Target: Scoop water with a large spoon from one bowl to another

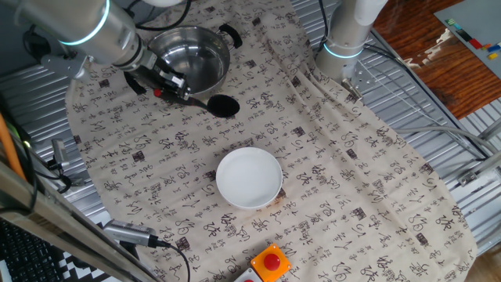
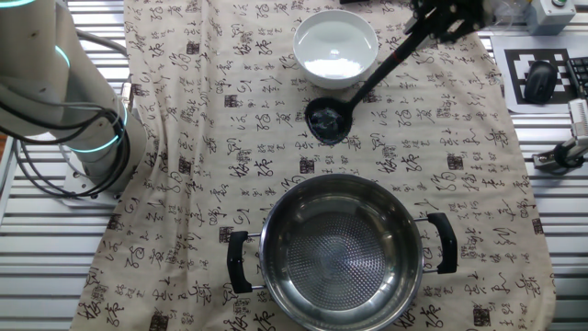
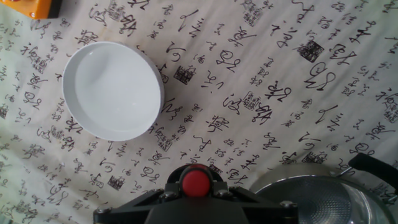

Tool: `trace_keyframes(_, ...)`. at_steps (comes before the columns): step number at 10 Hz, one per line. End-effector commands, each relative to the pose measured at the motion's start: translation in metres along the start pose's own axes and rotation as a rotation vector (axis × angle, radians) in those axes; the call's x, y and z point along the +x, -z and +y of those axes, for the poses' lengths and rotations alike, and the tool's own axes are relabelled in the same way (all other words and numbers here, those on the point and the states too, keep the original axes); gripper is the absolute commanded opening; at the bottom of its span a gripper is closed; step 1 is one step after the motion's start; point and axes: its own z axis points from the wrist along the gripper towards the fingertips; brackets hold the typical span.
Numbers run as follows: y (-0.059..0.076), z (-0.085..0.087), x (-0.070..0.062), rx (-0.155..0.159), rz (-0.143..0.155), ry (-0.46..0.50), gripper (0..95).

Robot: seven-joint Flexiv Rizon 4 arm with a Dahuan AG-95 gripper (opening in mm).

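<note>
The black ladle with a deep round scoop hangs low over the calligraphy-printed cloth, its scoop between the plain round white bowl and the round shiny steel pot with two black side handles. Its long thin handle slants up into the gripper, whose fingers are clenched on it near the red tip. The bowl stands toward one edge of the cloth and the pot toward the opposite edge. An orange box with a red button sits at the cloth's edge beyond the bowl.
</note>
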Motion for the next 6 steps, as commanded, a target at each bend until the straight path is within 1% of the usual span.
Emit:
trace_keyframes(1,0.0017,-0.0038,0.0005,0.001,0.004,0.008,0.0)
trace_keyframes(6,0.0071,-0.0132,0.0053,0.019,0.024,0.026,0.0)
